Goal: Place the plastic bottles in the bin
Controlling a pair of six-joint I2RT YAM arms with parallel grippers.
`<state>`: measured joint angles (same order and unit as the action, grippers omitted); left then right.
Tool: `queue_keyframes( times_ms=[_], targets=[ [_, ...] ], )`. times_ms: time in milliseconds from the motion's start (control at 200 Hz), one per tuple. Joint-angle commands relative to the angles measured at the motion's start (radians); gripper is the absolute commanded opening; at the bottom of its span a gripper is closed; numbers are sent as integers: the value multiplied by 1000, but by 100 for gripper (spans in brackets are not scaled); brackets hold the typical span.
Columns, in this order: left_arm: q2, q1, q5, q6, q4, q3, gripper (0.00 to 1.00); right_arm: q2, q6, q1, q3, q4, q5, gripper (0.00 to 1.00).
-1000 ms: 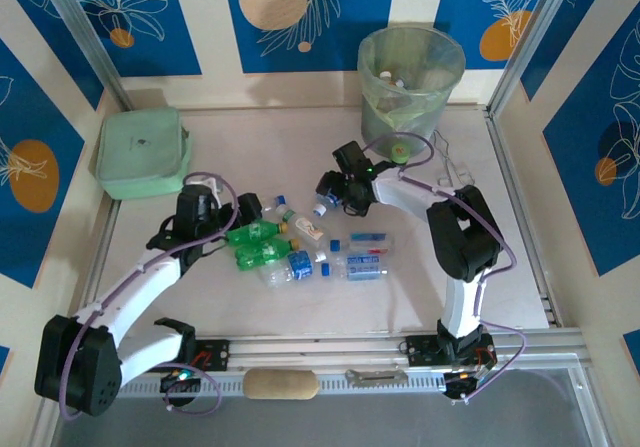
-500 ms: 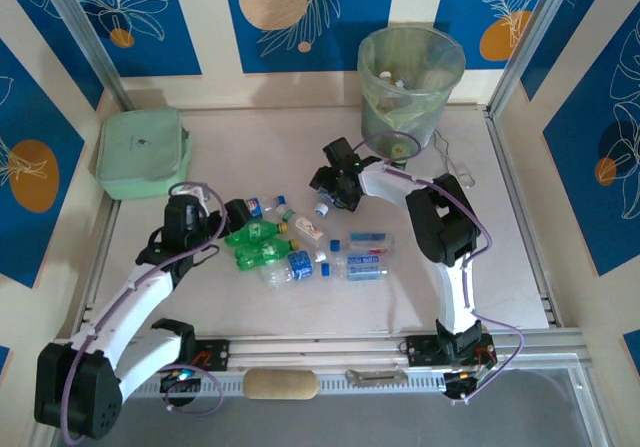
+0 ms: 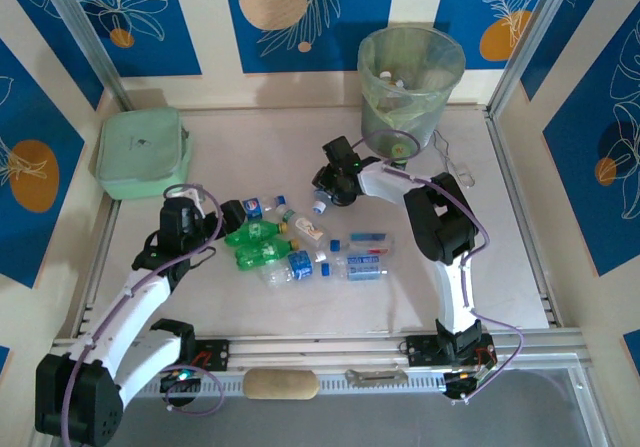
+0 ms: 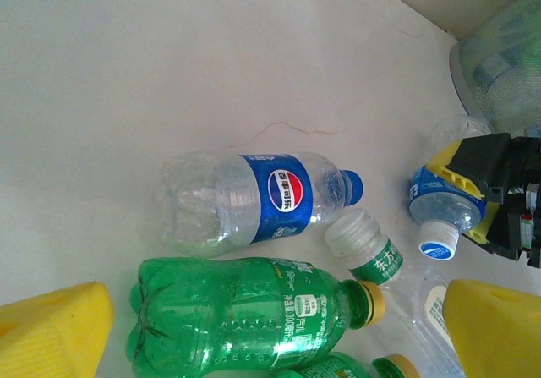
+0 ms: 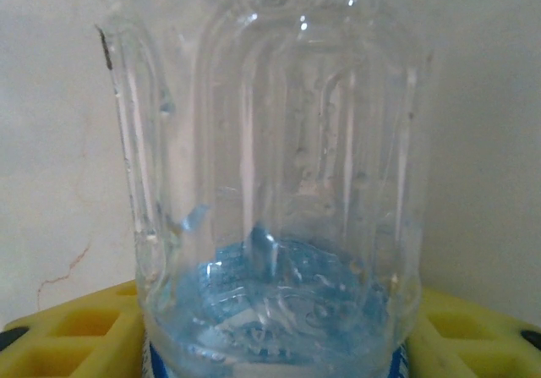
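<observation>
Several plastic bottles lie in a cluster mid-table: a clear Pepsi bottle (image 4: 254,200) (image 3: 252,207), green bottles (image 4: 245,315) (image 3: 256,233), a small white-capped one (image 4: 365,247) and clear blue-labelled ones (image 3: 362,264). My left gripper (image 4: 270,340) (image 3: 218,221) hovers open over the first green bottle, yellow fingers (image 4: 52,327) on either side. My right gripper (image 5: 270,344) (image 3: 328,189) is shut on a clear bottle with a blue label (image 5: 270,183) (image 4: 444,209), its white cap pointing toward the pile. The grey bin (image 3: 411,79) with its green liner stands at the back right and holds some bottles.
A flat mint-green pouch (image 3: 142,151) lies at the back left. A green-topped container (image 3: 400,150) sits at the bin's foot. A beige roll (image 3: 280,384) and a metal tool (image 3: 376,375) rest on the front rail. Patterned walls close in on three sides.
My right gripper has moved slightly left and closed its jaws around the clear blue-labelled bottle. My left arm has drawn back to the left, its gripper still open.
</observation>
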<state>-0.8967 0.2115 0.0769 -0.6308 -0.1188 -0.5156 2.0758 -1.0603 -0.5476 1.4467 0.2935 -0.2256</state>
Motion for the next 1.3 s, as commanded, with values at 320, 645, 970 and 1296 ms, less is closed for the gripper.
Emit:
queue_keyframes(
  times_ms=[320,645,970,1296],
  targets=[
    [-81,-16,131,-28,106,-31,100,-216,204,-9,-104,-42,-22,46],
    [-216,-18,274,-102,218,-87,100,-316,330,-17,-116,-57,2,45],
    [-269,-12,317,-97,220,-104,100,-408,508,-3,7,13,58,44],
    [-266,4,328,-69,207,-109,100,-486,663,84,213,96,122,44]
  ],
)
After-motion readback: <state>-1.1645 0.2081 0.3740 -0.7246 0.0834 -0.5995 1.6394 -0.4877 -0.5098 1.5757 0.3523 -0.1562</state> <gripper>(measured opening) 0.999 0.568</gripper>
